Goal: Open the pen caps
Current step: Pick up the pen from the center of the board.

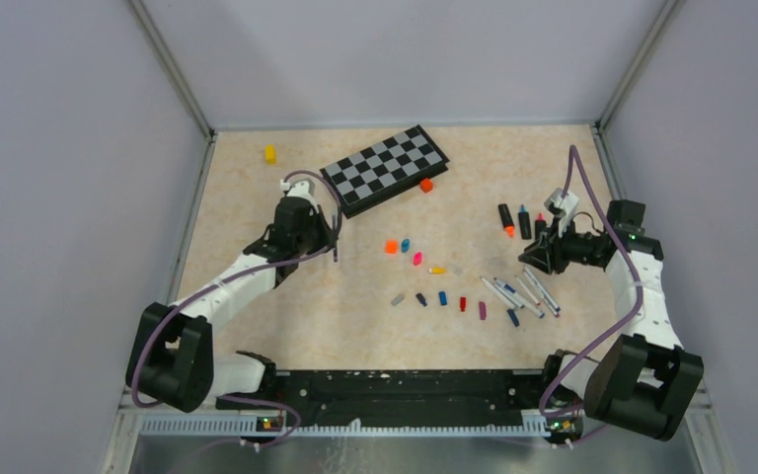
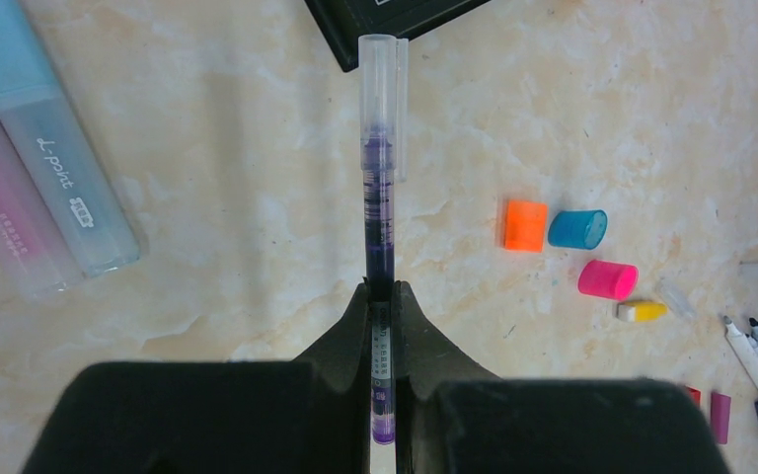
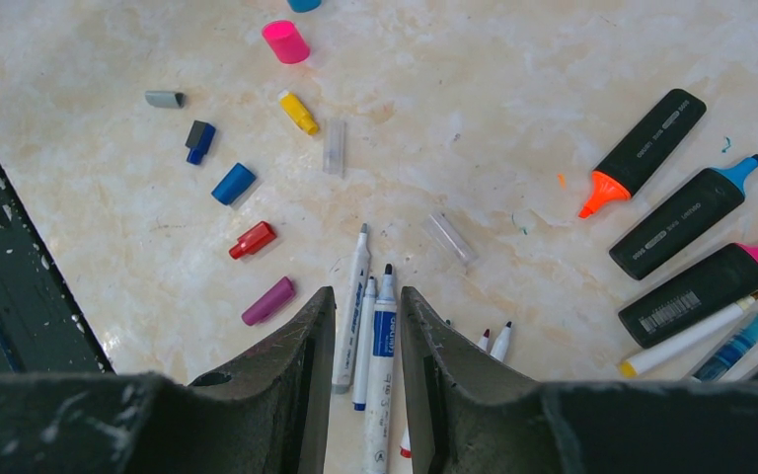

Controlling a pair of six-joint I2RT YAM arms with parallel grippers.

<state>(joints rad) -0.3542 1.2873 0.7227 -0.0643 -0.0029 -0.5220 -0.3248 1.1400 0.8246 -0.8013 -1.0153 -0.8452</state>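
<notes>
Clear pen cap beyond left jaws, pen between them.

Left arm: stretched forward from its base, angled in toward the middle.
Left pincer: jaws pressed together on a thin purple pen.
Right arm: elbow raised, wrist turned inward to the left.
Right pincer: jaws partly apart, pointing left, more level than down.

a black-and-grey chessboard lies tilted at the far middle of the beige marbled table. a small orange block sits just beside its right end; a yellow block lies well apart, to its left.
</notes>
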